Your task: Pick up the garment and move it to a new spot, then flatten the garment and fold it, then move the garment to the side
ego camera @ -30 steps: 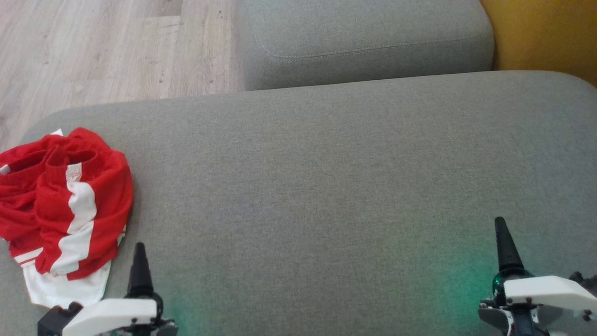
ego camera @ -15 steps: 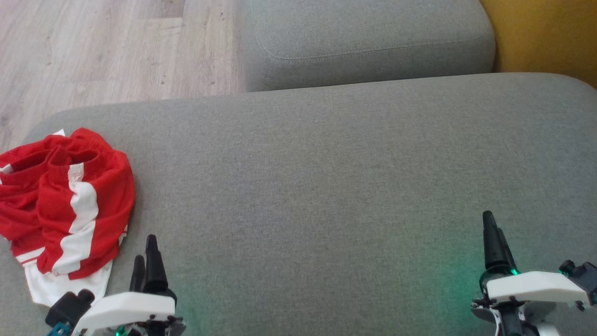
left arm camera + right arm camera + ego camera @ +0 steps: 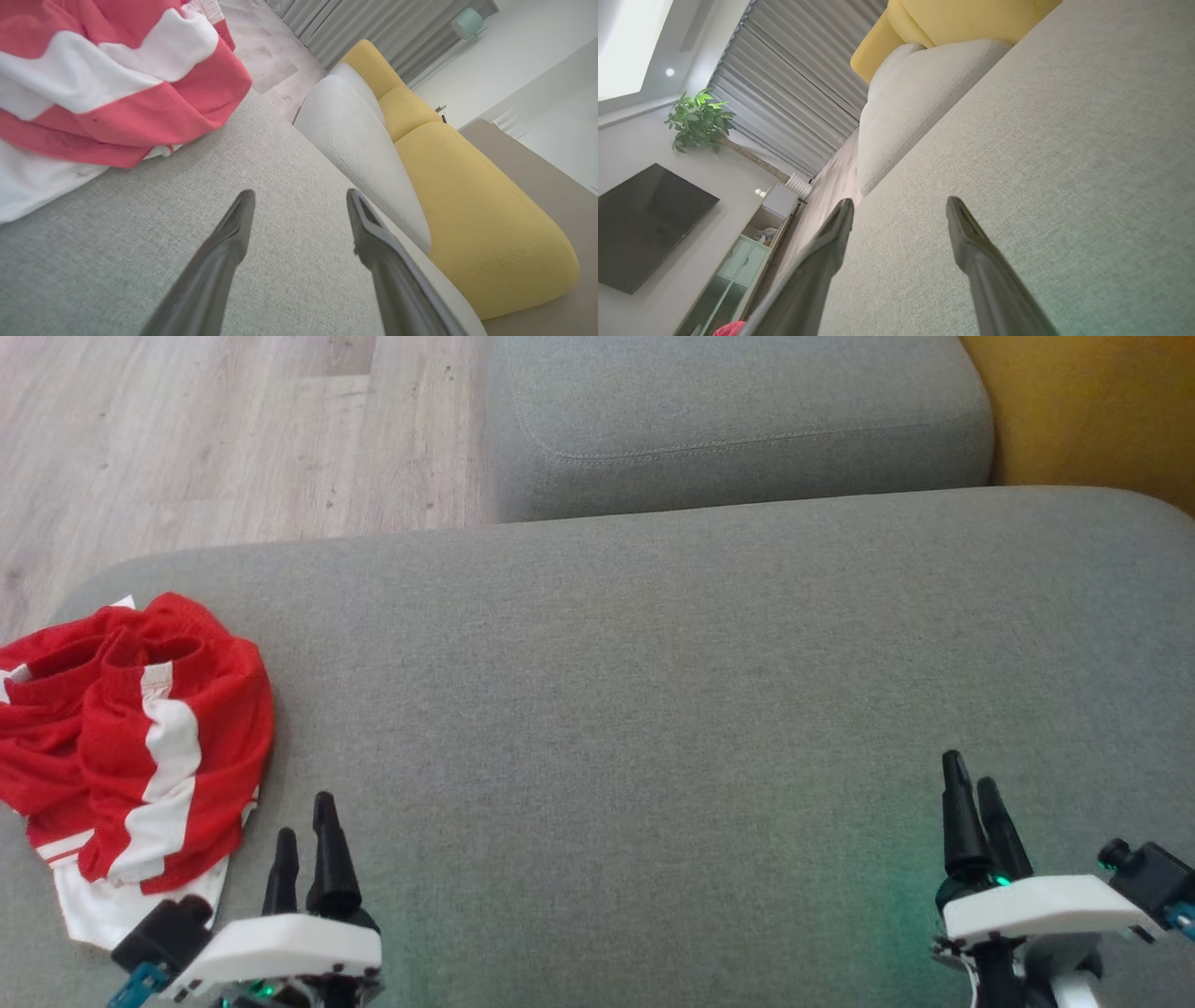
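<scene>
So the crumpled red garment with broad white stripes (image 3: 140,747) is bunched up at the far left end of the wide grey fabric sofa seat (image 3: 653,709), close to its rounded corner, with a white bit of it sticking out on the near side. The left end effector (image 3: 304,814) sits just to the right of the garment's near edge, not touching it. In the left wrist view its two dark fingers are spread wide over bare grey fabric, nothing between them, and the garment (image 3: 117,93) lies up and to the left of them. The right end effector (image 3: 968,767) is well apart from all that, over on the right side of the seat, fingers also spread and empty. Past the seat there's a smaller grey cushion (image 3: 738,420), a yellow cushion (image 3: 1092,411) beside it, and pale wood floor (image 3: 187,439).
</scene>
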Tool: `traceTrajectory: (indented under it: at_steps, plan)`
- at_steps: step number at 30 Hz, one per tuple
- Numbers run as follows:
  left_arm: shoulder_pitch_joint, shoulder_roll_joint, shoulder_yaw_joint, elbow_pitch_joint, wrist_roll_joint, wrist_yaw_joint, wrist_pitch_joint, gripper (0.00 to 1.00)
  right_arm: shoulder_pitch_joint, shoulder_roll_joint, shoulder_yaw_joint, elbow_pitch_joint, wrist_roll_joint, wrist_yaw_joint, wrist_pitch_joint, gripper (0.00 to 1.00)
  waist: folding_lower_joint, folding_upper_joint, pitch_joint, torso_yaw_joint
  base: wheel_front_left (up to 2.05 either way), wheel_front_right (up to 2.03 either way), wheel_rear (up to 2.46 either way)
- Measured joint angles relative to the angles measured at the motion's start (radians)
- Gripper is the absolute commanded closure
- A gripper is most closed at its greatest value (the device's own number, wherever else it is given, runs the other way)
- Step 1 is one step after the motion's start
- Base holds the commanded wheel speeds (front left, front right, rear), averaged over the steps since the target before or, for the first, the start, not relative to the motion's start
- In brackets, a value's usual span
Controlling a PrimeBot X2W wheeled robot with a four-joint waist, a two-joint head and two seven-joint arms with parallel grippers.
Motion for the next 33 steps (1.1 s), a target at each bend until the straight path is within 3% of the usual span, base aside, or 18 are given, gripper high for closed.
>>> traceTrajectory:
  at_steps: [20,33]
  plan:
    - [0.000,0.001,-0.056,-0.044,0.227,0.042,-0.055,0.00,0.000,-0.001,0.038,-0.016,-0.267,0.000,-0.055,0.00,-0.0002,0.0000,-0.013,0.011,0.00,0.00,0.00]
    - [0.002,0.002,-0.098,-0.064,0.365,0.043,-0.091,0.00,0.001,-0.001,0.047,-0.016,-0.439,0.000,-0.087,0.00,-0.0002,0.0000,-0.020,0.014,0.00,0.00,0.00]
